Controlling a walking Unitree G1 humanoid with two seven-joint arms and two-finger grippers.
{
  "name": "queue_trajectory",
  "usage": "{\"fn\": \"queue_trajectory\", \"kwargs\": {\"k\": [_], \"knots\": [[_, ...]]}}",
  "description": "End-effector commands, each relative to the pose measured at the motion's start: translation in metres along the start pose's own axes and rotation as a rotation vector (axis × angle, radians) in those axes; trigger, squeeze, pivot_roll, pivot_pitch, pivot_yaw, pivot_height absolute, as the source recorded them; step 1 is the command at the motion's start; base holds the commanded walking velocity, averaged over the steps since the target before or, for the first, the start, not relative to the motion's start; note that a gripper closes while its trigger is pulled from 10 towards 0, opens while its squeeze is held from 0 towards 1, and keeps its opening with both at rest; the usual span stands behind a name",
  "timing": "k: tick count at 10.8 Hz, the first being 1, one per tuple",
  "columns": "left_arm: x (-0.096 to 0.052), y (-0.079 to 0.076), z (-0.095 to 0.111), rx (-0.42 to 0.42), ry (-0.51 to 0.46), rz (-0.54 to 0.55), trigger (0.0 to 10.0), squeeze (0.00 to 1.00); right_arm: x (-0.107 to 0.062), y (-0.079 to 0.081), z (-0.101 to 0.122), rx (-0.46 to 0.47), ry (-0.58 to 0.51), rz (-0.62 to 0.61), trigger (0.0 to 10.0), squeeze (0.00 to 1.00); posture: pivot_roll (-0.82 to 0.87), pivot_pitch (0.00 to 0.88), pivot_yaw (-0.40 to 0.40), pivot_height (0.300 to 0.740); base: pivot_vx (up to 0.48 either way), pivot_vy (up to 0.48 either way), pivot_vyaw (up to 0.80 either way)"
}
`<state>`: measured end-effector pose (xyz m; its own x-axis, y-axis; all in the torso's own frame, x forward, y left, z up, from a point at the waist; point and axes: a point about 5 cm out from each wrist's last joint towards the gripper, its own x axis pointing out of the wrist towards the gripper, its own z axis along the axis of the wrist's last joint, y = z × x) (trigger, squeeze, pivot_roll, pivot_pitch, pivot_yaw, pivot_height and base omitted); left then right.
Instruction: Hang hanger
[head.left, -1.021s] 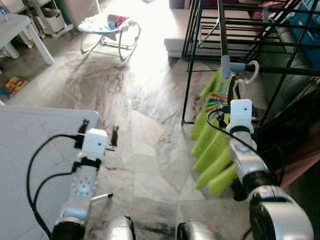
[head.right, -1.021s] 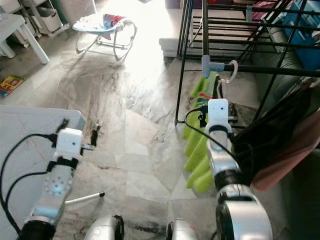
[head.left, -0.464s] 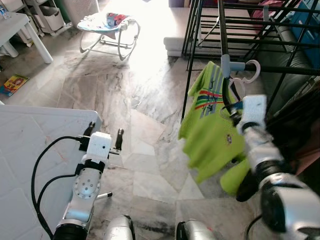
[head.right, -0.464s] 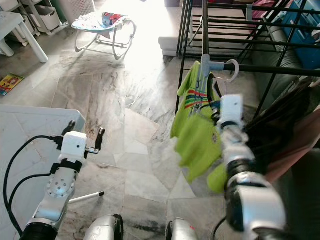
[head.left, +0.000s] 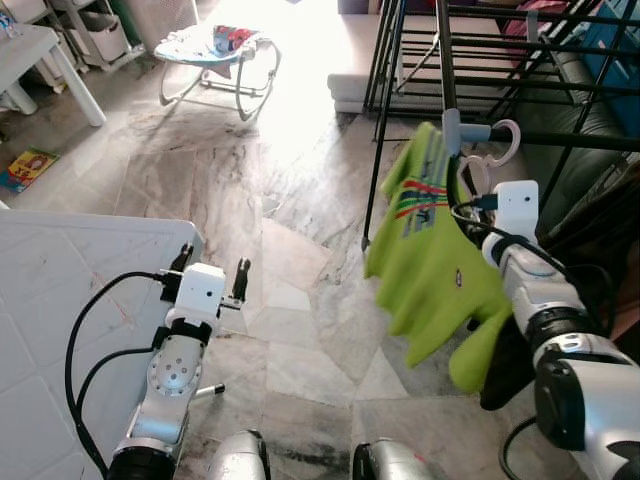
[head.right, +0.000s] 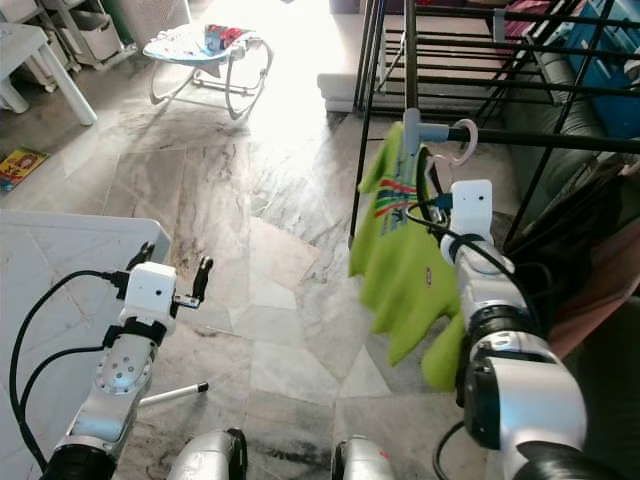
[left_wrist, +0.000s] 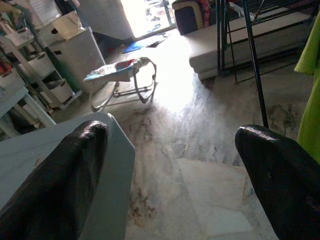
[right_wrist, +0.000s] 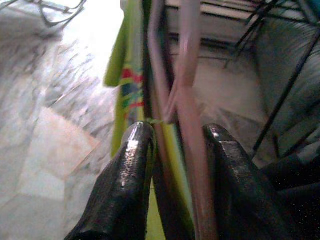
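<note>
Lifted since earlier, right gripper (right_wrist: 175, 165) fingers clamp the hanger (right_wrist: 185, 95); its hook may miss the rail (head.left: 560, 140).

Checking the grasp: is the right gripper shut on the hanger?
Shut: right gripper fingers clamp the pink hanger.

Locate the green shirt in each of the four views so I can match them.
Left eye: shirt right of centre, beside the rack.
Right eye: shirt right of centre.
Left wrist: green strip at the right edge.
Right wrist: shirt above the right tool.
Shared landmark: the rack.
</note>
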<state>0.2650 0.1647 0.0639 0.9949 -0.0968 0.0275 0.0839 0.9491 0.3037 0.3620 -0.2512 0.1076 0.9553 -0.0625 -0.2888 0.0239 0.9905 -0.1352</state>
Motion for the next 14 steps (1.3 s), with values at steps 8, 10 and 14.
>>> {"fn": "queue_trajectory", "kwargs": {"k": [8, 10, 14], "knots": [[0.003, -0.006, -0.002, -0.018, 0.026, -0.018, 10.0, 0.00, 0.002, -0.004, 0.011, -0.038, 0.001, 0.070, 0.0, 0.00, 0.04, 0.125, 0.017, 0.740, 0.000, 0.000, 0.00], [0.003, -0.007, -0.003, -0.018, 0.033, -0.019, 10.0, 0.00, 0.002, 0.001, 0.020, -0.044, -0.087, 0.057, 0.0, 0.00, 0.03, 0.120, 0.018, 0.740, 0.000, 0.000, 0.00], [0.000, 0.003, -0.006, -0.015, 0.054, 0.075, 10.0, 0.00, -0.028, -0.007, -0.018, 0.041, -0.261, -0.195, 0.0, 0.00, 0.06, 0.114, -0.001, 0.740, 0.000, 0.000, 0.00]]}}
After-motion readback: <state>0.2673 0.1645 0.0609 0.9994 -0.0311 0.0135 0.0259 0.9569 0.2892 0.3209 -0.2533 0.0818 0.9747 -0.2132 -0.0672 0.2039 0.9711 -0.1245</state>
